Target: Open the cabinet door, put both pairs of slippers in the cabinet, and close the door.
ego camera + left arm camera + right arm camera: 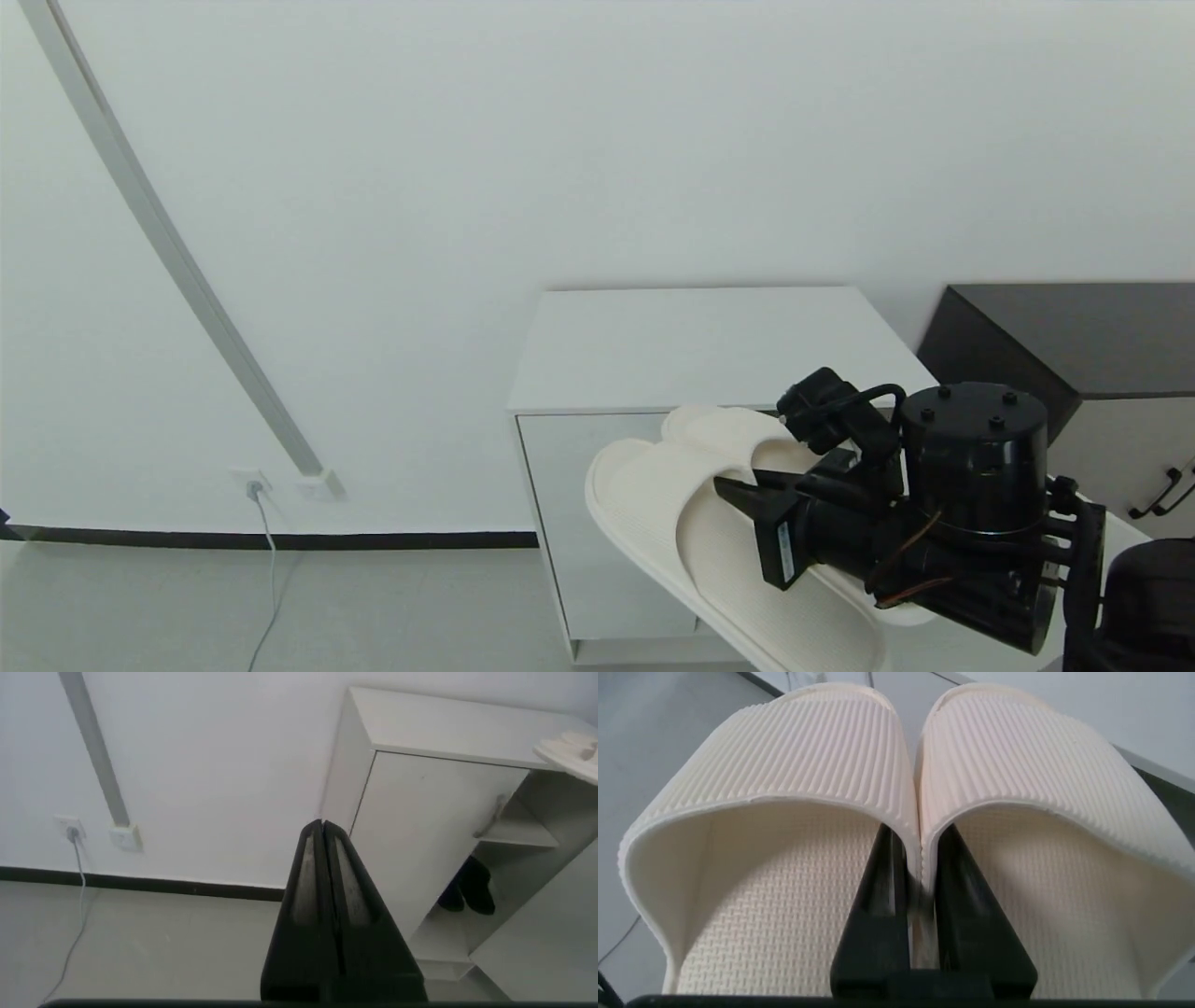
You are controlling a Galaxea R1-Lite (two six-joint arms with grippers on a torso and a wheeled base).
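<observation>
The right claw (pixel 918 859), raised before the white cabinet (pixel 691 345), pinches two cream slippers (pixel 653 504) together; the left claw (pixel 324 845), pressed closed, grips nothing. Grey floor (pixel 140 607), white wall (pixel 560 140).

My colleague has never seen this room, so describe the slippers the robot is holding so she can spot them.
Find the white cabinet against the wall; in front of it hangs the robot's right tool. Clamped in it is a pair of slippers, gripped where their inner edges meet. Their cream colour and ribbed straps set them apart from the dark pair inside the cabinet.
</observation>
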